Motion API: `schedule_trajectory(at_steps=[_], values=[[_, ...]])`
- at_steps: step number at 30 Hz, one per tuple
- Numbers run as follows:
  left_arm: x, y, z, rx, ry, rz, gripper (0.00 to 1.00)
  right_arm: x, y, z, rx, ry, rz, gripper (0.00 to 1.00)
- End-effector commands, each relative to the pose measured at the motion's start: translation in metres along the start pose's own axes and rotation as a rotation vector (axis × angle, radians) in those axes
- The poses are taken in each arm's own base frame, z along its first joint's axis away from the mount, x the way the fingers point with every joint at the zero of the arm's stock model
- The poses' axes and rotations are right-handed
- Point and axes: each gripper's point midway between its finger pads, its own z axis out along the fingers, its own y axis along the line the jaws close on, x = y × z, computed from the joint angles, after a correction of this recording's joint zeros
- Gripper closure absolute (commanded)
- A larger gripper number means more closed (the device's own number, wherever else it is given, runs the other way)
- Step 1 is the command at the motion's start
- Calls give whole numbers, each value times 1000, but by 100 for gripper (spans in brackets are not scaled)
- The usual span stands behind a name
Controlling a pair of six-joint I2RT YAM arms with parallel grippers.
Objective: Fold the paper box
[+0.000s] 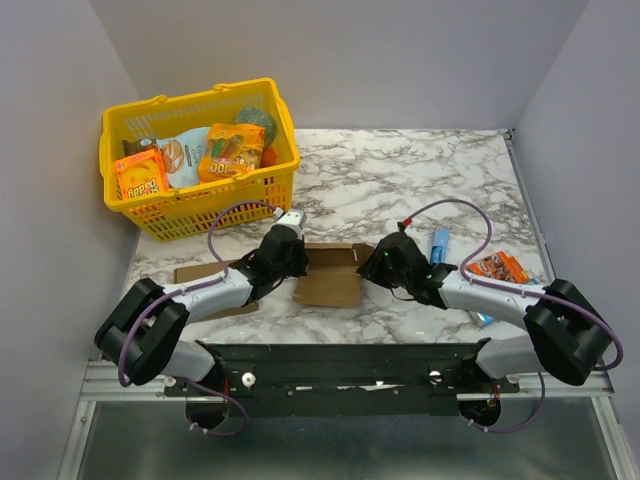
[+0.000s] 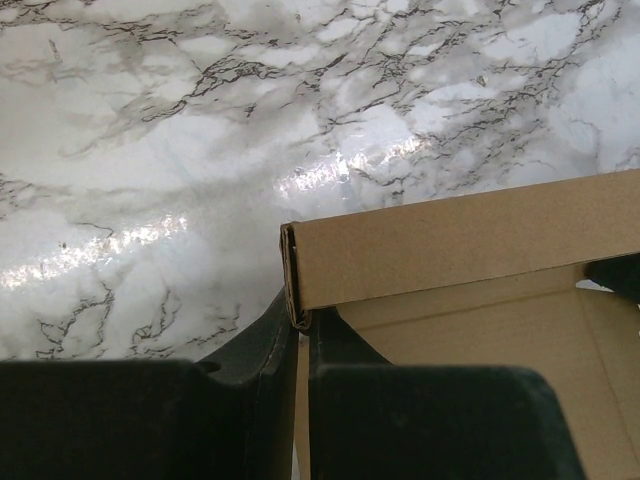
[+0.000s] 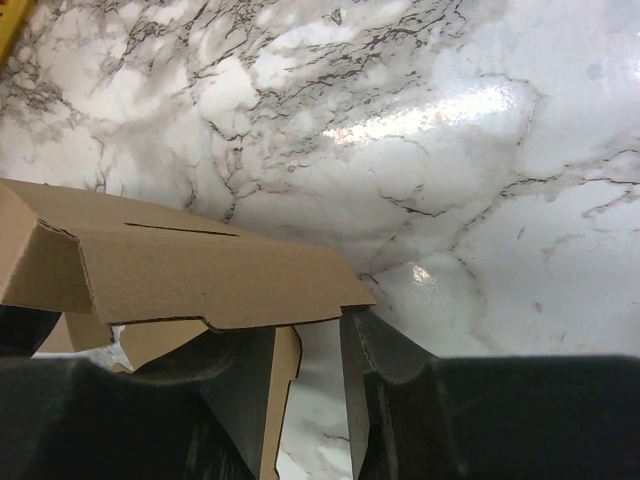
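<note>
top view: paper box (image 1: 335, 278) sits on the marble desk (image 1: 420, 180), between the two arms and near the front edge; yellow basket (image 1: 200, 150) at the far left corner. left wrist: left claw (image 2: 300, 325) clamped on the corner of a raised, doubled box edge. right wrist: right claw (image 3: 318, 345) stands apart, a box flap hanging in the gap against one finger, not pinched.

I record left arm (image 1: 215, 288) and right arm (image 1: 480, 290) angled inward, wrists low; left gripper (image 2: 303, 325) jaws pinched together, right gripper (image 3: 320, 330) jaws parted.
</note>
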Motion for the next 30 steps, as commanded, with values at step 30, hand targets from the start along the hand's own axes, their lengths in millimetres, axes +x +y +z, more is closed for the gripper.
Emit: schedule_trajectory(at_steps=[30], values=[[3, 11, -5, -46, -20, -6, 100, -2, 15, 8, 84, 41, -205, 62]])
